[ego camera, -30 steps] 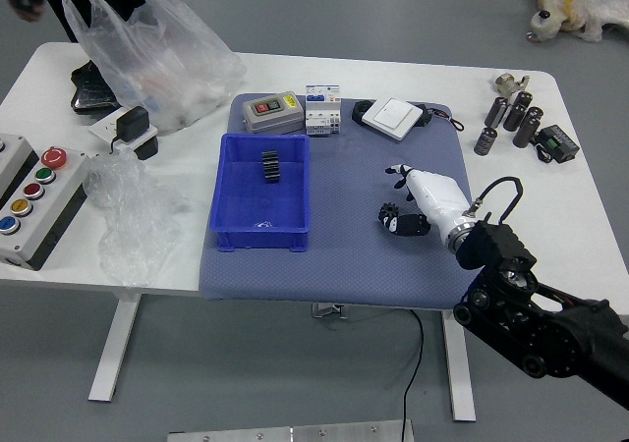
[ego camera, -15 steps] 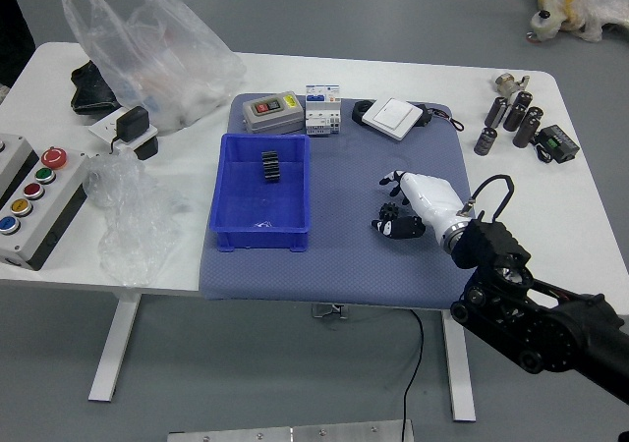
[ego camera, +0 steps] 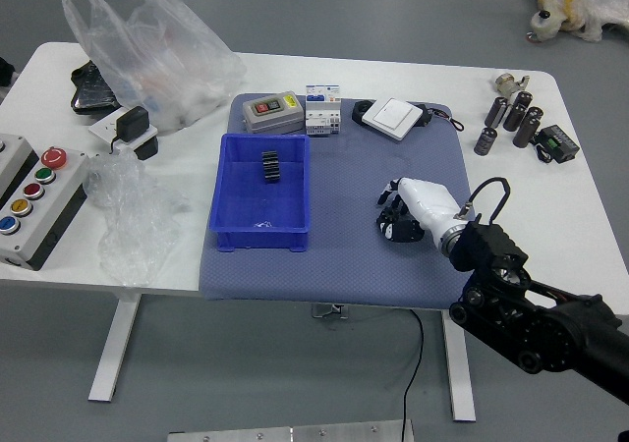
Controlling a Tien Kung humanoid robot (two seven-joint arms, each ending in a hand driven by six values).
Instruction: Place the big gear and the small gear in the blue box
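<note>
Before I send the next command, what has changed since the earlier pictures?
The right hand has shifted slightly left, its fingers curling in around the small black toothed gear, which they now mostly hide; whether the grip is firm I cannot tell. The person has almost left the view at the left edge. The dark ribbed gear and blue plastic box stayed put.
</note>
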